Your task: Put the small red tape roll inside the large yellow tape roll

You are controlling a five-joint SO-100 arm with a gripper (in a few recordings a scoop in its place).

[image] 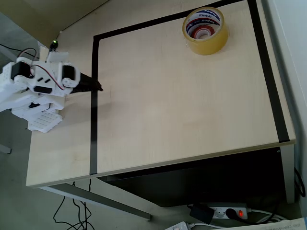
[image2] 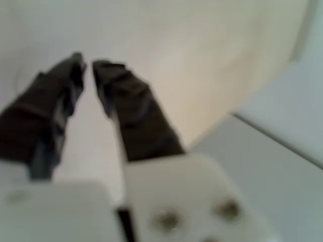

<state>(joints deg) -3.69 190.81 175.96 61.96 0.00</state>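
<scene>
The large yellow tape roll (image: 211,42) lies flat at the table's far right in the overhead view, its white core printed in blue and red. Inside its hole sits the small red tape roll (image: 202,32), a red ring with a pale middle. My gripper (image: 99,88) is far off at the table's left side, above the black tape line, with its black fingers drawn together to a point. In the blurred wrist view the gripper (image2: 88,63) has only a thin slit between its tips and holds nothing.
A rectangle of black tape (image: 94,105) marks out the work area on the pale wooden table (image: 168,110). The white arm base (image: 33,88) sits at the left edge. A power strip (image: 225,212) and cables lie on the floor below the front edge.
</scene>
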